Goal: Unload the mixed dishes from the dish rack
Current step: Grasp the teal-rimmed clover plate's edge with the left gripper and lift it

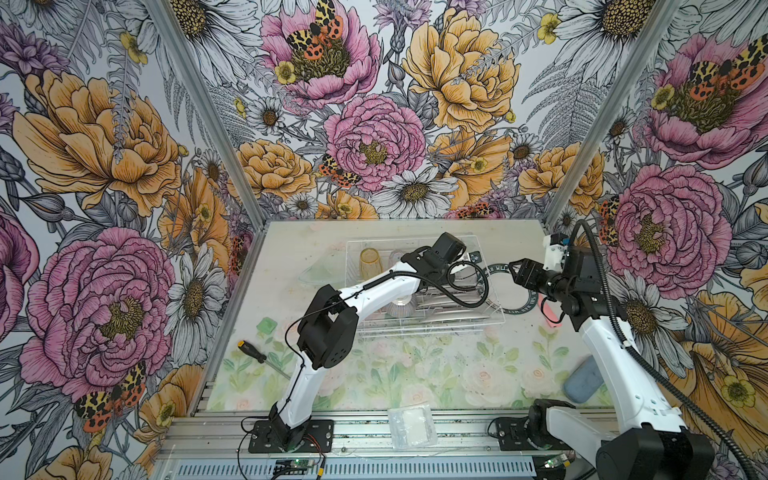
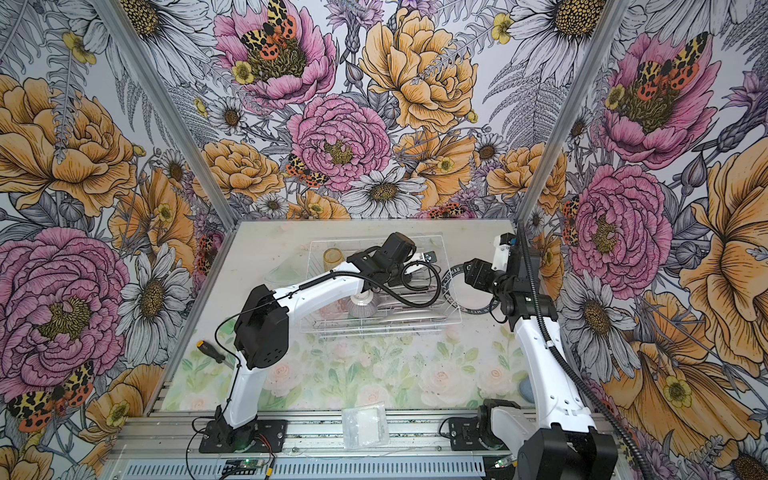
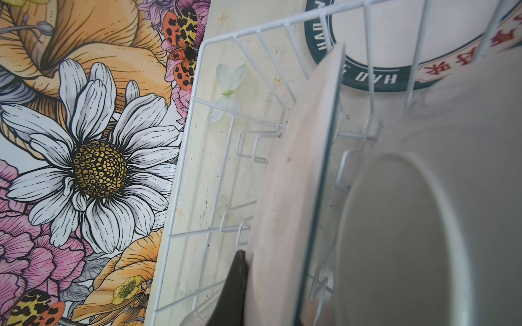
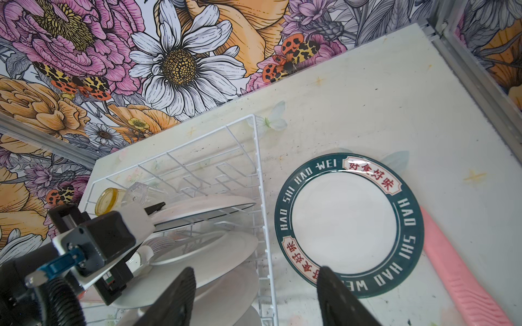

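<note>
The dish rack [image 1: 432, 331] [image 2: 386, 330] stands at the back of the table, a white wire basket. In it are a yellow tumbler [image 1: 370, 262] [image 4: 107, 201], a ribbed bowl [image 1: 401, 308] turned upside down, and several plates on edge [image 4: 209, 251]. My left gripper [image 1: 469, 257] [image 3: 271, 271] is shut on the rim of the rearmost standing plate [image 3: 288, 197]; one dark finger [image 3: 236, 285] presses its back and the other finger is hidden. My right gripper [image 4: 257, 279] [image 1: 517, 274] hangs open by the rack's right rim, over a dark-rimmed plate [image 4: 344, 220] lying flat on the table.
A pink ridged tool [image 4: 463, 276] lies right of the flat plate. On the table are a screwdriver [image 1: 253, 351], a green piece [image 1: 266, 325], a blue-grey object [image 1: 584, 380], a plastic bag [image 1: 411, 424] and a clear glassy item [image 1: 318, 272] left of the rack.
</note>
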`<act>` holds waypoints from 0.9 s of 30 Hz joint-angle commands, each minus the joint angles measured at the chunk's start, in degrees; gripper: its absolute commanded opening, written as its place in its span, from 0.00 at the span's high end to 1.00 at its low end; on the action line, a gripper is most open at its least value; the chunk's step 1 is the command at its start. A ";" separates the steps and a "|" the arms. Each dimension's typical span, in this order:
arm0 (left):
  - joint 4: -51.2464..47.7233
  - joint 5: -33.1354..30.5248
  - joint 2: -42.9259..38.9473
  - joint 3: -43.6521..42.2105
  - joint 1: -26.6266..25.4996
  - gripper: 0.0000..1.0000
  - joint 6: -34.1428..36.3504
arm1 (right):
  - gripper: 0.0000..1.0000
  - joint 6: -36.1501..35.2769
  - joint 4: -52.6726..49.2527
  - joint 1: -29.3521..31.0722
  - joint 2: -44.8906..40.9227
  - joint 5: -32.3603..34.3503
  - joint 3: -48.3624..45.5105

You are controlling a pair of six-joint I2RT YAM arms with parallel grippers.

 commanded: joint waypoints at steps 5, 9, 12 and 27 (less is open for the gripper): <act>3.98 -0.57 -5.20 -0.73 0.72 0.95 -1.99 | 0.30 -0.18 1.68 0.21 -0.15 -1.26 0.23; 3.94 -0.28 -7.20 -1.12 1.05 0.95 -3.00 | 0.30 -0.20 1.77 0.26 -0.49 -1.35 -0.02; 4.01 -0.15 -8.74 -1.37 1.36 0.95 -3.99 | 0.30 -0.16 1.80 0.19 -0.67 -1.46 -0.17; 4.04 11.09 -21.10 -2.07 6.75 0.95 -17.06 | 0.31 -0.18 3.35 0.35 -1.40 -4.61 -0.66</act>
